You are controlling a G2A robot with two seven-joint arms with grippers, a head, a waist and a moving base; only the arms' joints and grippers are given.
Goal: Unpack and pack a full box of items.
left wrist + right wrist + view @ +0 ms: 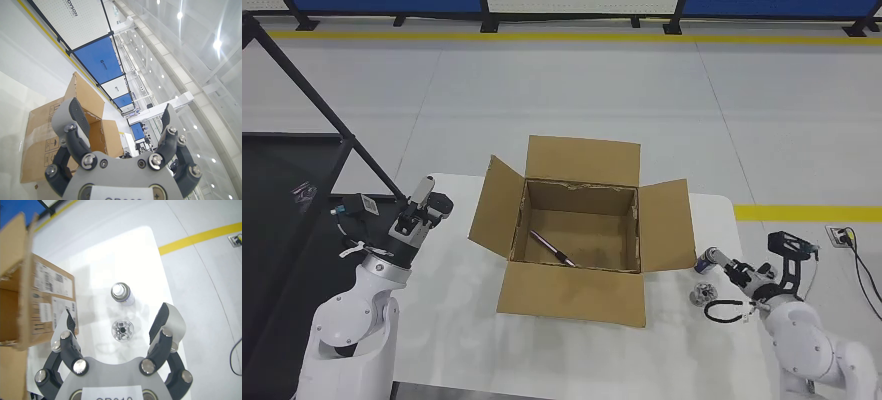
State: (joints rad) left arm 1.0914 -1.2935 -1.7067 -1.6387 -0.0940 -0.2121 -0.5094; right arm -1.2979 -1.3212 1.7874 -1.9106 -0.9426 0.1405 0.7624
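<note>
On the right side of the counter (442,330), just past the open cardboard box (572,292), a spray can (122,294) stands upright. A round metal part (122,330) lies just near of it. The two stand apart, and both sit close to the counter's right edge. The right claw (116,311) hangs above the metal part, spread wide and holding nothing. The left claw (121,105) is also wide and empty. It sits left of the box and is tilted up toward the ceiling.

The main risk I see is the can. It stands so near the metal part that a finger coming down on the far side could tip it, and it might then roll off the edge. The metal part is round, so it may slip out of a grip that is off centre. The box's right flap also juts toward both things and could catch the claw.

The top view looks down into the box and finds a slim dark stick (553,249) on its floor. From the right wrist, the wall and flap hide the inside. That closer view does give the holes in the metal part's top face.
</note>
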